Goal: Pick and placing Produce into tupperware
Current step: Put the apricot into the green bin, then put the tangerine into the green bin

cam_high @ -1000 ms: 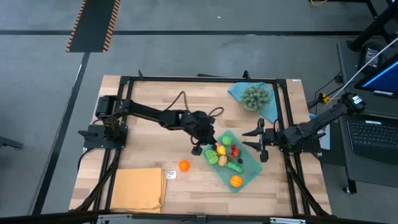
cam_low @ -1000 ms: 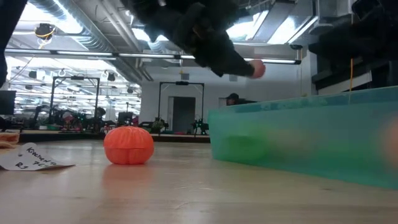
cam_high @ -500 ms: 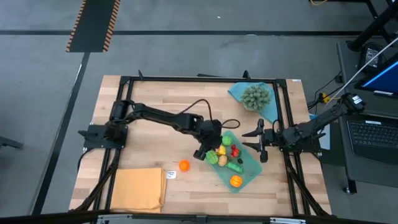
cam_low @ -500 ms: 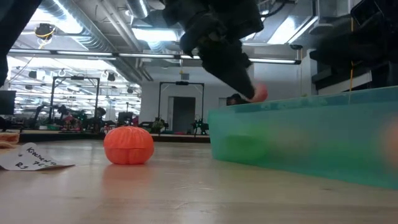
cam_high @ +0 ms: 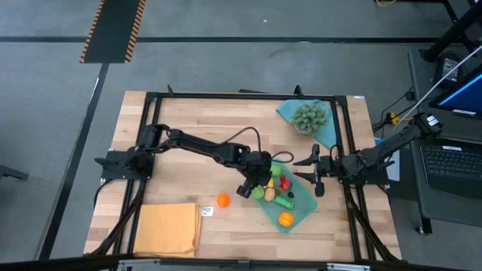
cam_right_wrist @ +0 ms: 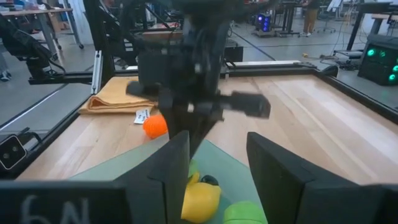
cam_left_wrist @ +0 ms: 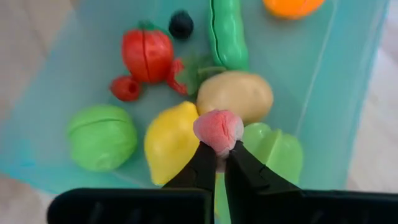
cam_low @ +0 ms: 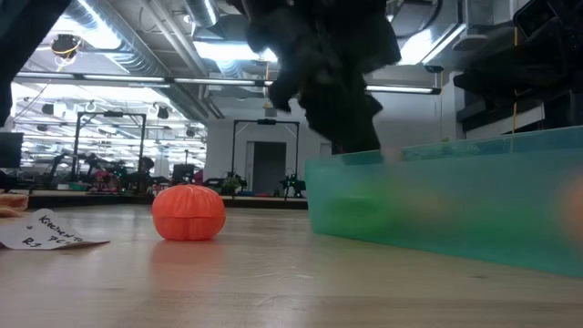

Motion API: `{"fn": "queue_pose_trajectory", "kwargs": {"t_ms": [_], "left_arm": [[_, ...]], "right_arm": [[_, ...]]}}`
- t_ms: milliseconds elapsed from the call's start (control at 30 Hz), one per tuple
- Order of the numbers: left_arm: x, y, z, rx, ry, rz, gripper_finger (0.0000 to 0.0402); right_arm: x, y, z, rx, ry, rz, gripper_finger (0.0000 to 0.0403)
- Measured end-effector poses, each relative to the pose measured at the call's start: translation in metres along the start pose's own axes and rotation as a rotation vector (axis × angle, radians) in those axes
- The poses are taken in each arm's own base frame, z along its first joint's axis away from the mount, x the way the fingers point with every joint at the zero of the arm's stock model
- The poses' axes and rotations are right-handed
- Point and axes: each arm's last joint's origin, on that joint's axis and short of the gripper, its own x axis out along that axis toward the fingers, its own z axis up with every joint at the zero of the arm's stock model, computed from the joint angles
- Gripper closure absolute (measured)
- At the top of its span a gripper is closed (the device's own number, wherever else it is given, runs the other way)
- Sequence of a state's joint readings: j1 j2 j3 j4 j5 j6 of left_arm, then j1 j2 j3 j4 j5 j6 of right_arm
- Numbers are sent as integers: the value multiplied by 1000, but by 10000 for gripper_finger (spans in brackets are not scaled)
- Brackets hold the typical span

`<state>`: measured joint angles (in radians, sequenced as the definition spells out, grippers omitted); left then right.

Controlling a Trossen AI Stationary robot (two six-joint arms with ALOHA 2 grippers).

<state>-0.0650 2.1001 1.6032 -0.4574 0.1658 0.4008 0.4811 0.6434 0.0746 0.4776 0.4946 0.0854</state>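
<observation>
The teal tupperware lies right of the table's centre. It holds several produce pieces: a yellow lemon, a tan potato, a red tomato, green pieces and an orange one. My left gripper hangs over the container's left part, shut on a small pink produce piece. An orange piece rests on the wood left of the container. My right gripper waits open at the container's right side. My left gripper pinches the pink piece by its near underside between its two fingertips. The fingers slant down from the table's left. The piece sits at the fingers' free ends, lifted clear above the lemon and potato.
A spiky grey-green ball sits on a blue cloth at the far right. An orange-yellow cloth lies at the near left, with a paper label beside it. Black frame rails run around the table.
My left gripper has kept the pink piece at the tupperware's left part, barely moving sideways. It has sunk a little and tipped further downward. In the low view the piece has dropped toward the container's rim.
</observation>
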Motion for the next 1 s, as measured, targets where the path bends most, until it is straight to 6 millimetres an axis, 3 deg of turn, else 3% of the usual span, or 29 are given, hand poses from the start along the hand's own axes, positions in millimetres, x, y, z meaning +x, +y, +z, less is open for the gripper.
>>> {"fn": "queue_pose_trajectory", "kwargs": {"t_ms": [100,567,833,1000], "left_arm": [[10,0,-5,-1,26,9,379],[9,3,0,-20,-4,77,282],[-3,-1,7,-15,-22,83,255],[-29,-9,14,-28,-18,70,262]], "right_arm": [[0,0,0,15,1,0,240],[0,0,-1,12,10,0,240],[0,0,-1,12,11,-1,240],[0,0,-2,8,17,-1,240]]}}
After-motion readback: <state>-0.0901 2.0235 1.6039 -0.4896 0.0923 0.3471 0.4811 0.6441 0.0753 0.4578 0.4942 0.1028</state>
